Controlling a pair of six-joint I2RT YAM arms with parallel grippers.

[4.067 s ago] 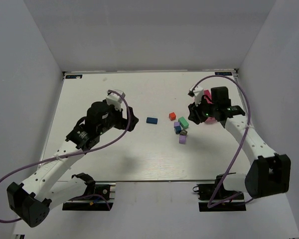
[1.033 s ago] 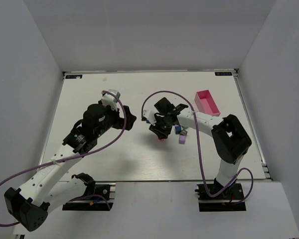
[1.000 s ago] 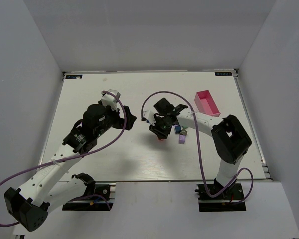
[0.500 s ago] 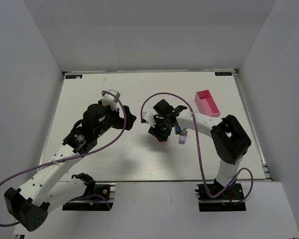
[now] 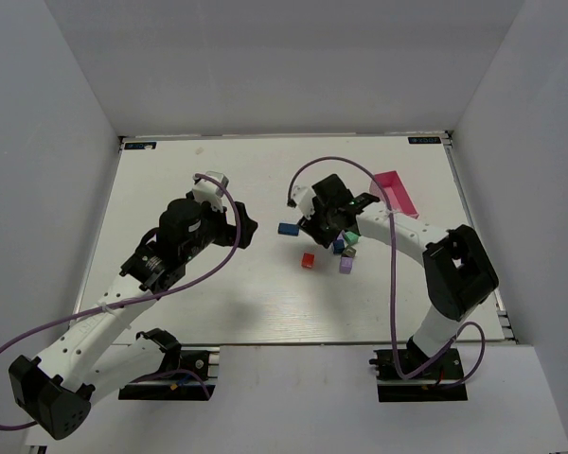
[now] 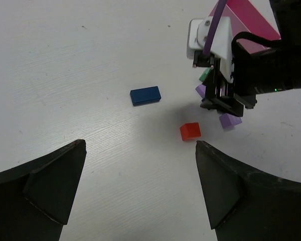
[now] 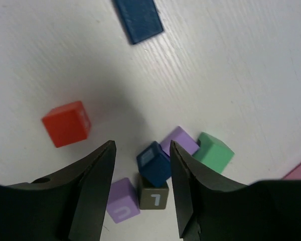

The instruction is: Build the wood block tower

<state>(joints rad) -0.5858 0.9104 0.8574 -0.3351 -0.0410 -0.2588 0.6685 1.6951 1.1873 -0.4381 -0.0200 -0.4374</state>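
A red block [image 5: 308,260] lies alone on the table, also in the right wrist view [image 7: 66,123]. A flat blue block [image 5: 287,228] lies behind it. To the right is a cluster: a blue cube [image 7: 154,163] leaning on a dark block [image 7: 153,196], with a lilac block [image 7: 123,207], a purple block [image 7: 179,140] and a green block [image 7: 215,152] beside them. My right gripper [image 7: 142,145] hovers open above the blue cube, holding nothing. My left gripper [image 6: 140,144] hangs wide open and empty above bare table, left of the blocks.
A pink rectangular tray [image 5: 393,189] sits at the back right, behind the right arm. The right arm's purple cable [image 5: 341,163] arcs over the cluster. The table's edges run along the white walls.
The right gripper has opened, left the red block on the table and moved up and to the right, over the cluster. The left arm has stayed put.
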